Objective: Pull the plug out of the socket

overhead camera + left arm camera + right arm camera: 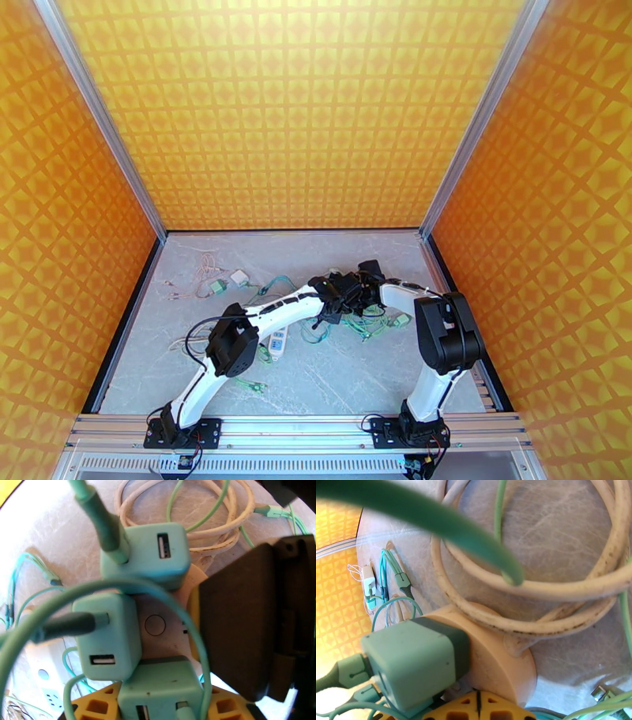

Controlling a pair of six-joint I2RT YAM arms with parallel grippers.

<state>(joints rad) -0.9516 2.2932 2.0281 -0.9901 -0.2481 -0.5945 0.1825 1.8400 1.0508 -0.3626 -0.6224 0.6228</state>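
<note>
— Orange patterned walls [292, 110] on three sides, grey marbled table [332, 379]. Where is the target?
— Middle of the table, a little right, under both wrists. A round beige socket hub [156, 625] carries three mint chargers [146, 555]. The left gripper [158, 708] is partly closed, with its yellow pads [96, 705] either side of one charger plug [158, 687]. It reads as a grip, though contact at the second pad is hard to confirm.
— Other arm?
— Right gripper [478, 707] is fully closed with nothing between the tips, set at the hub's edge. Probably bracing it.
— Handling notes?
— The plug body is hard plastic: light, rigid, smooth-faced, so likely slippery. Best hold is low on two opposite flat sides, pulling straight out. The pins should resist, then release suddenly. The hub looks light too and would lift with the plug unless pinned down.
— Obstructions?
— A green cable [130, 585] loops over the hub and drops past the plug's side close to one pad, so it could get pinched. The two neighbouring chargers crowd in, touching or nearly so. A coiled beige cord [561, 586] lies just beside the hub. A white power strip [276, 341] sits to the left, and loose green leads are scattered around.
</note>
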